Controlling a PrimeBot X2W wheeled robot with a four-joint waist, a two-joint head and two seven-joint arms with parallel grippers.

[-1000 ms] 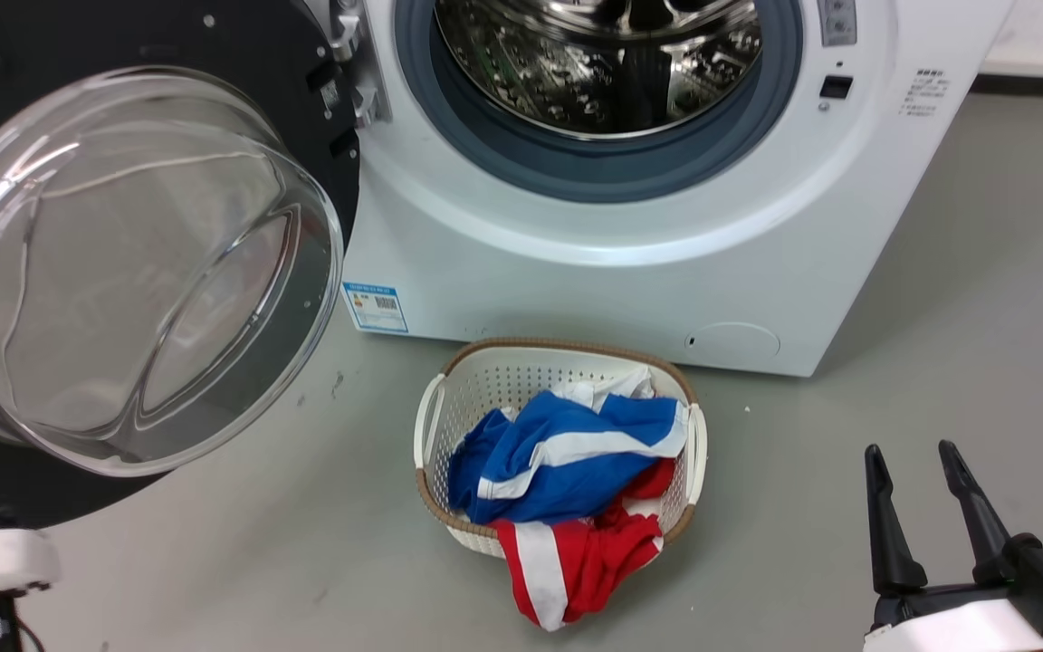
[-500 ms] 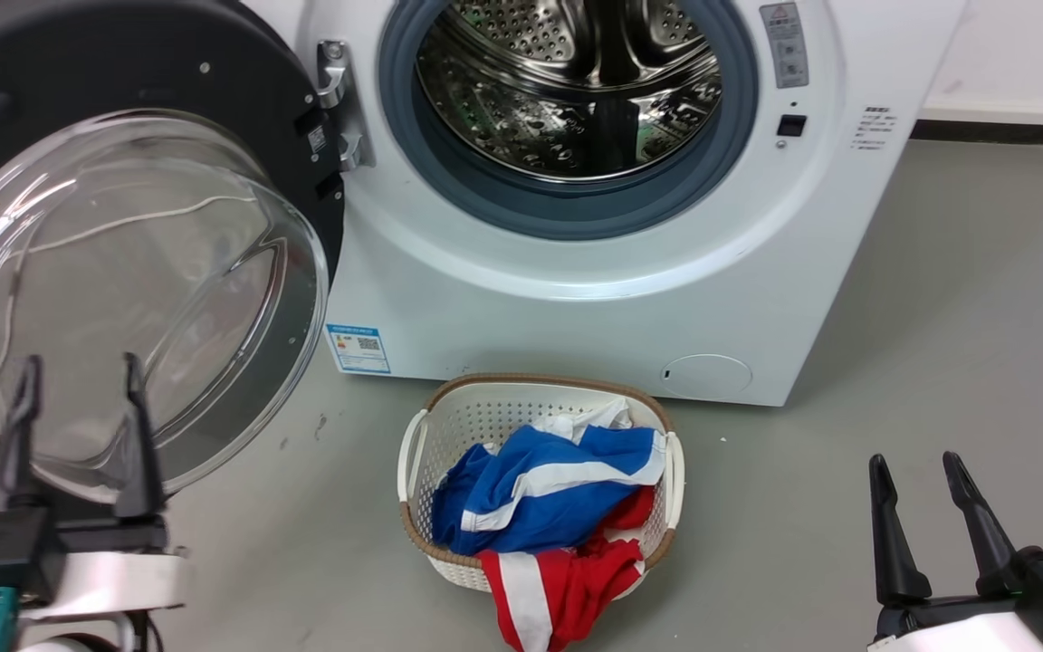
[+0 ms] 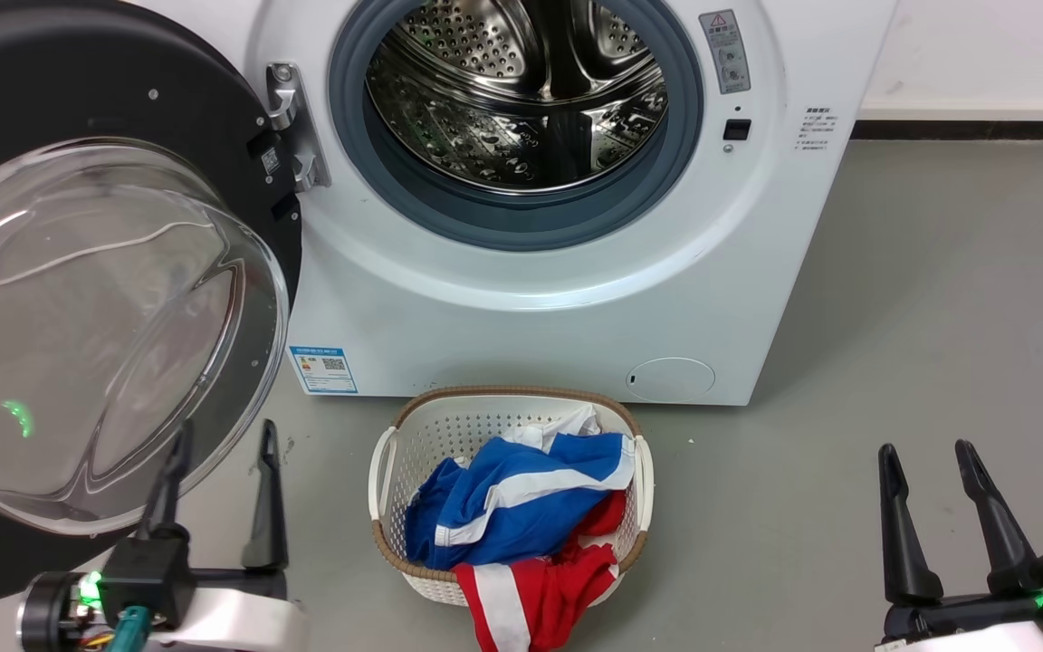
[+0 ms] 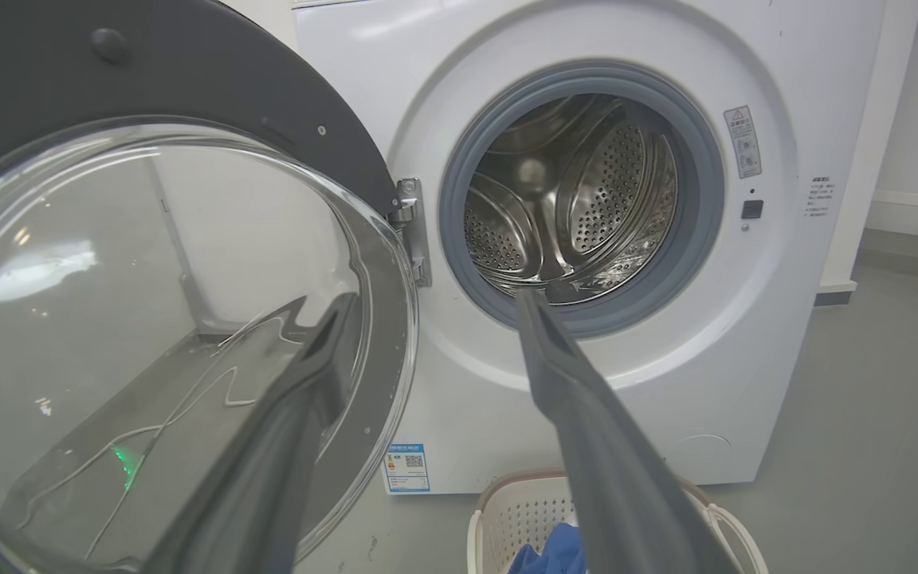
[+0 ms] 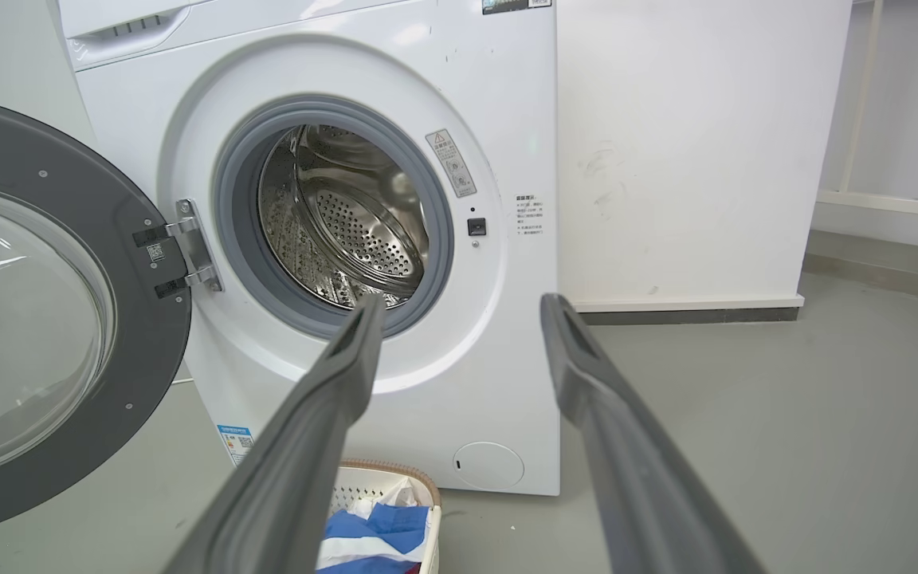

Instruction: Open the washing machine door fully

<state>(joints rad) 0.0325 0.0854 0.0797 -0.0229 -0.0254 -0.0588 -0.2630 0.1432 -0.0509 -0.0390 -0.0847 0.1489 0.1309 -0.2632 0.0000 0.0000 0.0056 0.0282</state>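
My head camera has shifted. The washing machine door [image 3: 78,81] hangs wide open, left of the washing machine [image 3: 531,308]. My left gripper [image 3: 226,430] and right gripper [image 3: 927,450] are spread, empty. The basket [image 3: 383,471] holds striped clothes [image 3: 503,507].

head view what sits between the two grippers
In head view, the laundry basket of blue and red clothes stands between left gripper and right gripper.

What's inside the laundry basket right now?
A blue white-striped garment lies atop a red-and-white one spilling over the front rim of the laundry basket; white cloth peeks behind. Anything beneath is covered.
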